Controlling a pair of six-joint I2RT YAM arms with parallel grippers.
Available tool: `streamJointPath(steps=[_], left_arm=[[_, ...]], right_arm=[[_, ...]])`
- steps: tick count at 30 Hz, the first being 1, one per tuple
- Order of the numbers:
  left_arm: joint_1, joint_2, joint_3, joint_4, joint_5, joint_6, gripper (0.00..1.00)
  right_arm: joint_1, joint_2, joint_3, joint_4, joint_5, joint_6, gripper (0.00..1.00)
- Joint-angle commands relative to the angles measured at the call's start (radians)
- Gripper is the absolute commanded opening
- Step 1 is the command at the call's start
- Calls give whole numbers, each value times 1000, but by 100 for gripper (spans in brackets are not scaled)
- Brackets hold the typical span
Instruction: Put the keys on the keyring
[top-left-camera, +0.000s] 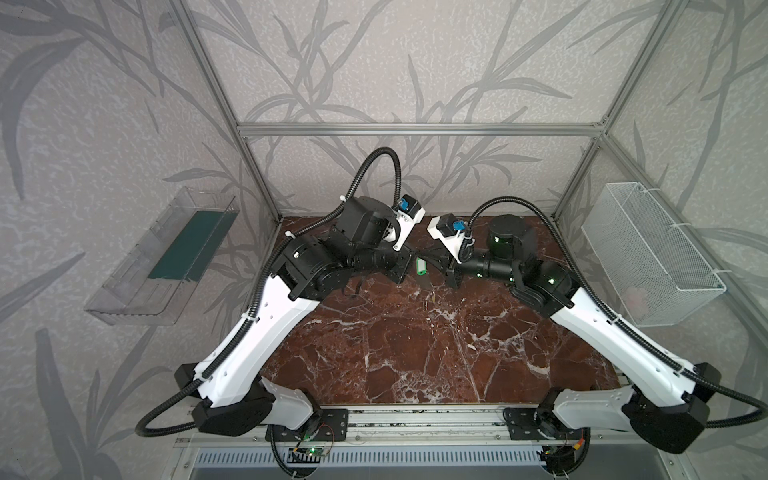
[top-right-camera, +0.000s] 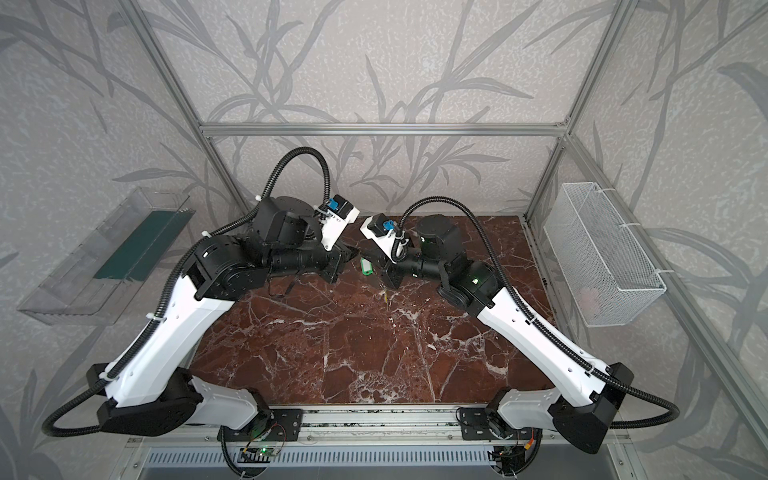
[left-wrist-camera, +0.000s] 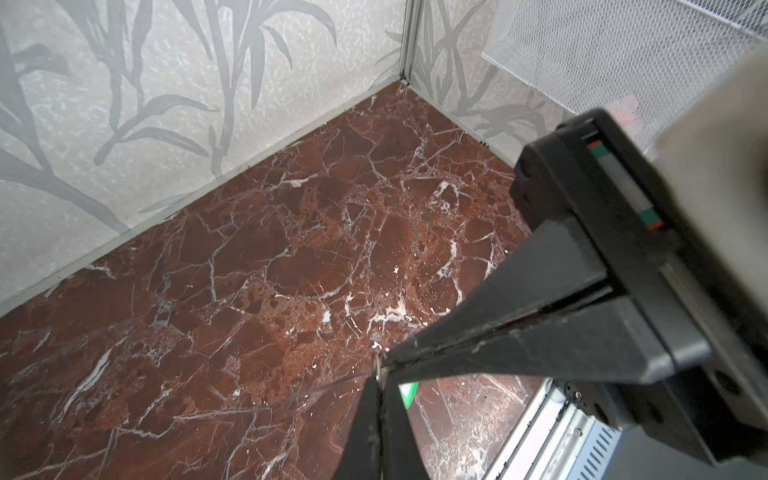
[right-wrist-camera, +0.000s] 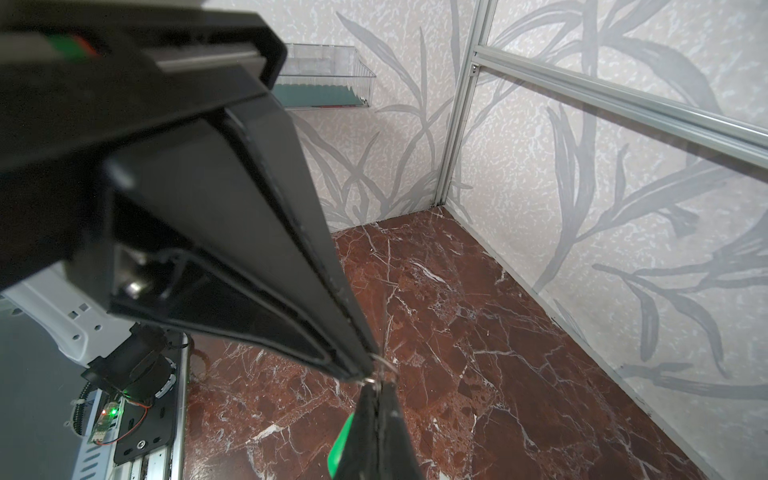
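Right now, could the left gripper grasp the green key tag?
Probably not yet: the left gripper is shut, tip to tip with the right gripper at a small wire ring; the green key tag is close beside.

The table (top-left-camera: 415, 353) is glossy red-brown, marble-look stone with white veins. The left gripper (left-wrist-camera: 384, 362) and right gripper (right-wrist-camera: 370, 374) have matt black plastic jaws, scuffed along the edges. The small ring (right-wrist-camera: 387, 362) is thin bright metal wire. The green tag (top-left-camera: 422, 266) is shiny plastic. The basket (top-left-camera: 648, 249) is white wire mesh, the tray (top-left-camera: 124, 299) clear plastic, and the walls (top-left-camera: 374, 62) rough-textured paper.
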Motion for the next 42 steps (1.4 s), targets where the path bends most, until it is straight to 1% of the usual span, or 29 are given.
streamJointPath(steps=[1, 3, 6, 9, 12, 17, 20, 22, 29, 33, 39, 41, 42], left_arm=[[-5, 5, 28, -86, 27, 22, 0], [-4, -6, 18, -70, 8, 17, 0], [-5, -54, -38, 9, -32, 4, 0], [-4, -137, -152, 150, -75, -12, 0], [-4, -233, -299, 319, -91, -37, 0], [-7, -353, -485, 525, -67, -77, 0], [-6, -404, -568, 619, -58, -85, 0], [-6, -435, -620, 686, -32, -86, 0], [-6, -511, -774, 875, 12, -79, 0], [-6, -521, -818, 930, 39, -65, 0], [-6, -515, -851, 1006, 67, -24, 0], [-6, -504, -849, 1014, 66, -7, 0], [-6, -498, -847, 1019, 67, 3, 0]], right_arm=[[-7, -39, 5, 13, -2, -34, 0], [-7, -45, 1, 9, -7, -34, 0], [-7, -60, -12, 0, -35, -44, 0], [-7, -75, -22, -9, -49, -44, 0], [-7, -84, -21, -18, -61, -44, 0], [-6, -100, -11, -26, -94, -40, 0], [-7, -101, -5, -40, -130, -43, 0], [-7, -107, -8, -36, -153, -38, 0], [-7, -133, -43, -10, -237, -36, 0], [-7, -129, -41, -23, -273, -53, 0], [-7, -120, -47, -44, -372, -119, 0], [-7, -115, -41, -64, -379, -143, 11], [-8, -112, -37, -76, -387, -159, 19]])
